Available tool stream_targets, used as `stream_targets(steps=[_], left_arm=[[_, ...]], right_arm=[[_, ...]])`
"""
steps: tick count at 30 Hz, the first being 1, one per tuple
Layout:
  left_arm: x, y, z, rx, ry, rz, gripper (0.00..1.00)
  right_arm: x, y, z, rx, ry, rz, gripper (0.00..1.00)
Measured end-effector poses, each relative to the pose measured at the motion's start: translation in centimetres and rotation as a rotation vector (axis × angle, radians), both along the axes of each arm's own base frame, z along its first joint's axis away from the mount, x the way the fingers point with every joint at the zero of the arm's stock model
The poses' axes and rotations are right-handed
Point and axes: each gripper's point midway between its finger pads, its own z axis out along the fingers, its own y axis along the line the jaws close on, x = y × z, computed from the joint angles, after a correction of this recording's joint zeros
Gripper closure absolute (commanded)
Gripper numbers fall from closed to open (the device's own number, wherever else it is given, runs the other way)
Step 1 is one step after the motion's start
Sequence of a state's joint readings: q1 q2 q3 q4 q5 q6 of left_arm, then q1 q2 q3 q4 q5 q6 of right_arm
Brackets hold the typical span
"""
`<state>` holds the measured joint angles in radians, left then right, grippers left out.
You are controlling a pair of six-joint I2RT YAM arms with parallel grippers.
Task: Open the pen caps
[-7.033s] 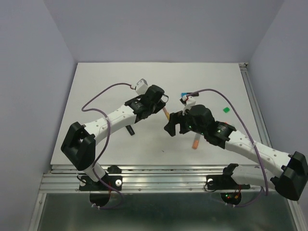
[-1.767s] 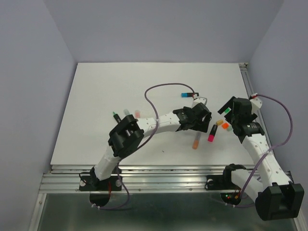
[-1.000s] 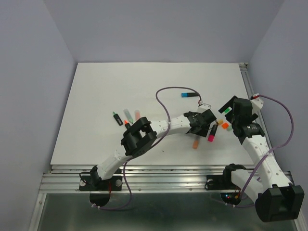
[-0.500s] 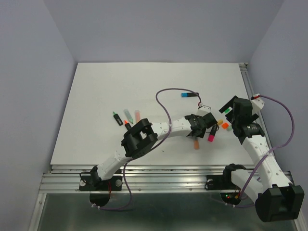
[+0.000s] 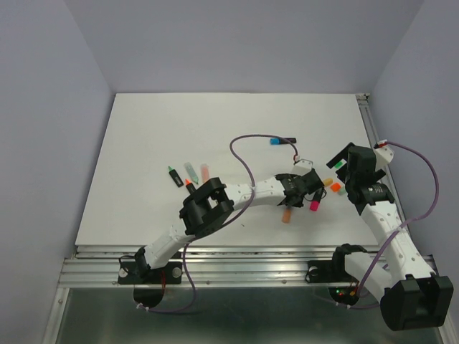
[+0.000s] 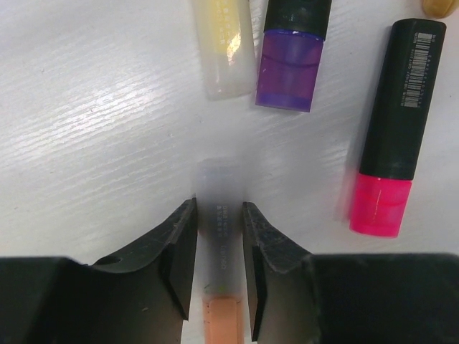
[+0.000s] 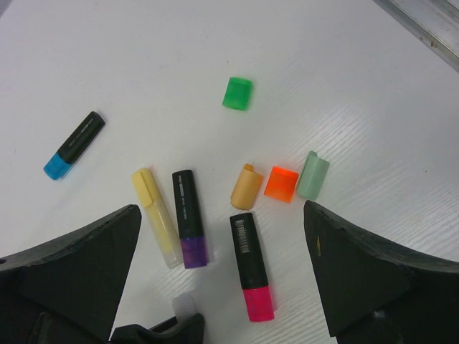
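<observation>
Peach highlighter (image 6: 221,319) lies pinched tight in the left claw (image 6: 219,208). At its 3 o'clock, a pink cap (image 6: 380,204) is on a black highlighter (image 6: 405,93). The right claw (image 7: 221,208) hangs wide apart over the tabletop (image 7: 323,86).

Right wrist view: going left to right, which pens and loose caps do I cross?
blue-capped highlighter → yellow highlighter → purple-capped highlighter → green cap → tan cap → pink-capped highlighter → orange cap → mint cap

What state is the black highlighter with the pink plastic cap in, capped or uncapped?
Capped: the pink plastic cap sits flush on the black highlighter body.
</observation>
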<state>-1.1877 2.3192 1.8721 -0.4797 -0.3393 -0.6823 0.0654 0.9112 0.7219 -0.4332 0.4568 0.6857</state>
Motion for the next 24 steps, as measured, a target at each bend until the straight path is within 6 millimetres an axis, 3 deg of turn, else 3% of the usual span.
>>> stream_targets(steps=[6,10,13,16,19,21,24], left_arm=[[-0.2,0.4,0.1,-0.01,-0.002,0.033,1.0],[-0.6,3.1,0.3,0.027,-0.02,0.085,1.0],[-1.1,6.8,1.2,0.063,-0.04,0.127,1.0],[-0.7,8.8,4.0,0.008,-0.077,0.165,1.0],[0.9,11.9,9.2,-0.12,-0.143,0.25,1.0],[2.0,14.1,11.6,-0.204,-0.185,0.312,1.0],[3.6,17.6,13.8,-0.317,-0.229,0.399,1.0]], right_arm=[[0.0,0.1,0.0,0.004,0.0,0.008,0.0],[0.4,1.0,0.0,0.016,-0.019,0.062,0.0],[0.5,2.2,-0.1,0.032,-0.047,0.145,0.0],[0.8,3.8,0.0,0.057,-0.07,0.239,0.0],[1.1,5.8,0.1,0.088,-0.084,0.363,0.0],[0.9,7.3,0.3,0.111,-0.086,0.451,0.0],[0.3,9.8,0.5,0.163,-0.091,0.594,0.0]])
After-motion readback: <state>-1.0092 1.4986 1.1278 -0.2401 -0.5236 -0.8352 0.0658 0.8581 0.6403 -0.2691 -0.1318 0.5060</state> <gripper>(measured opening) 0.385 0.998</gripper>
